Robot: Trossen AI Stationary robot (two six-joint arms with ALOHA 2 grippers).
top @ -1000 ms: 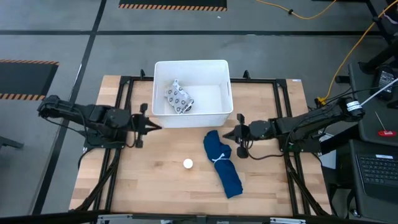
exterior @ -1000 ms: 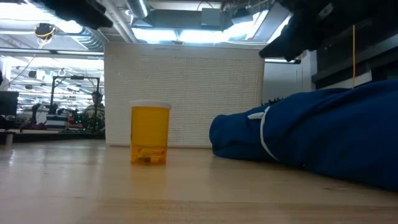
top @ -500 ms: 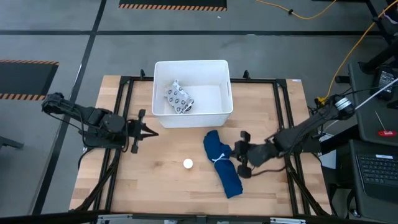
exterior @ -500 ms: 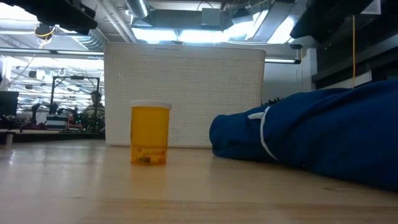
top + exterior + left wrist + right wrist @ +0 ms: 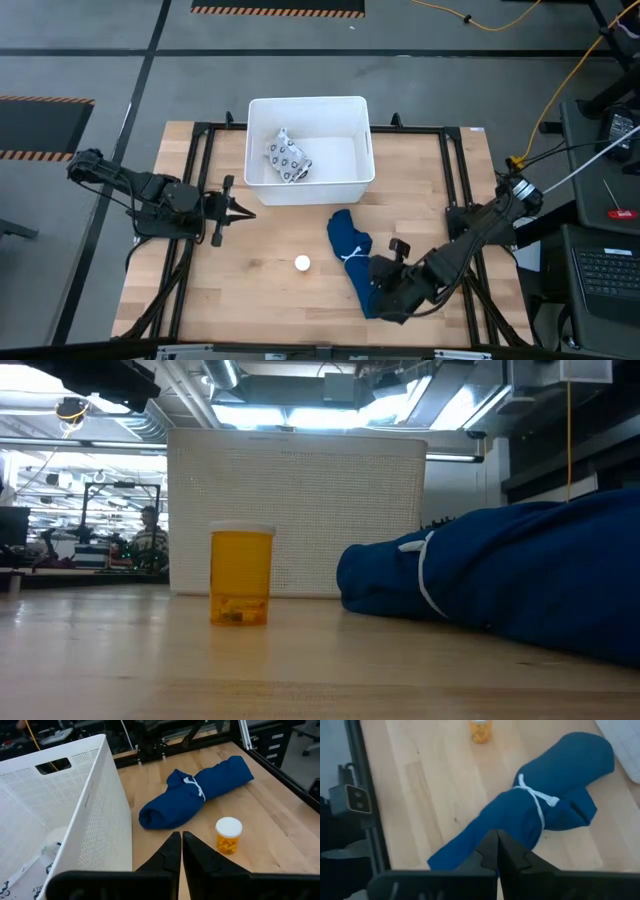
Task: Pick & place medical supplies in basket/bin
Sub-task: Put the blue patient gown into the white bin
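Blue cloth bundle (image 5: 358, 262) lying on table (image 5: 260, 290) near bin (image 5: 310, 190); likely soft, light, floppy; best taken by middle, at white tie. Right gripper (image 5: 385, 295) hovering over its near end, jaws shut, empty. Left gripper (image 5: 240, 209) waiting beside bin, shut, empty. Pill bottle (image 5: 302, 263) standing just beside bundle; packet (image 5: 287, 157) lying in bin.

In the low view the blue cloth bundle (image 5: 520, 575) runs off the right edge, and the white tub (image 5: 297, 510) hides whatever lies inside it. From above, the right gripper (image 5: 385, 290) covers the bundle's near end, and the small white round object (image 5: 302, 263) is too small to identify there. The person (image 5: 150, 538) in the room behind is too small and blurred to make out.
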